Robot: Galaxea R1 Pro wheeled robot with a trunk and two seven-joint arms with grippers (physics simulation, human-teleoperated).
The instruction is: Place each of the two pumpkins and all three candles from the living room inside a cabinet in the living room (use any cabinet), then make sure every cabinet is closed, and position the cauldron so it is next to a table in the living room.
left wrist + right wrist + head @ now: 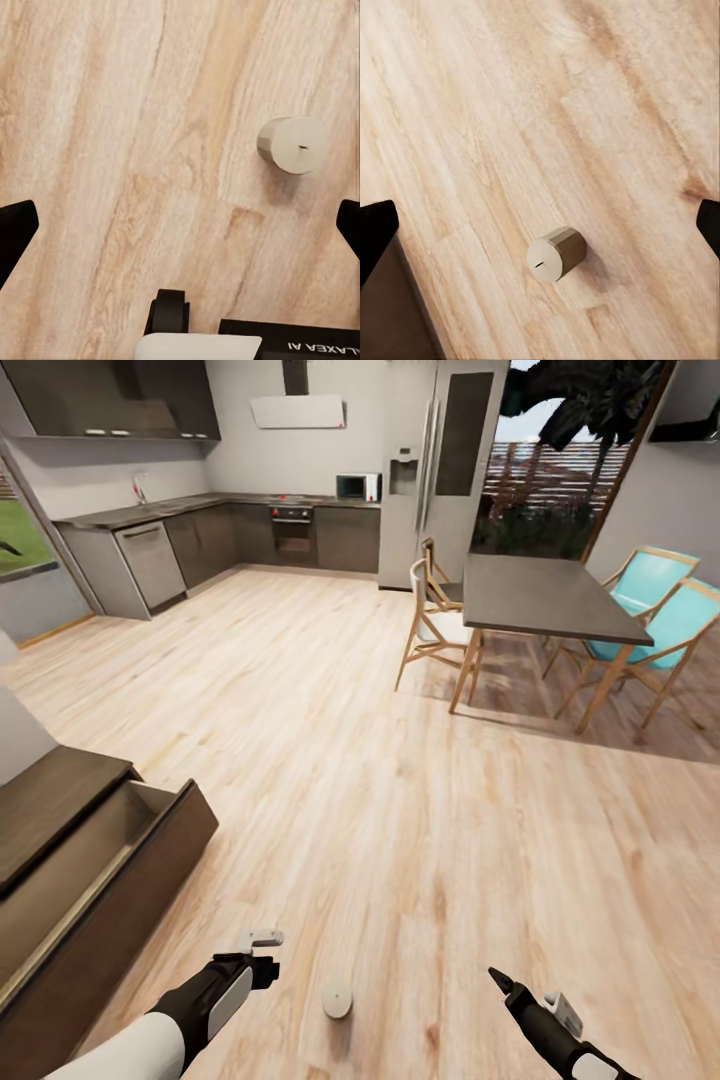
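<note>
One candle (337, 1000), a stubby pale cylinder, stands upright on the wooden floor between my two arms. My left gripper (267, 956) hovers open just left of it, and my right gripper (500, 980) is open farther to its right. In the left wrist view the candle (294, 145) lies off to one side of the gap between the spread fingers (15, 232). The right wrist view has the candle (556, 254) on the floor below, fingertips (376, 229) wide apart. The dark brown cabinet (60, 800) stands at the left with a drawer (110, 850) pulled open. The pumpkins, cauldron and table are out of view.
A dark dining table (545, 595) with wooden and turquoise chairs (655, 610) stands at the far right. Grey kitchen units (200, 535) and a tall fridge (440, 470) line the back wall. Open wooden floor (330, 740) lies in between.
</note>
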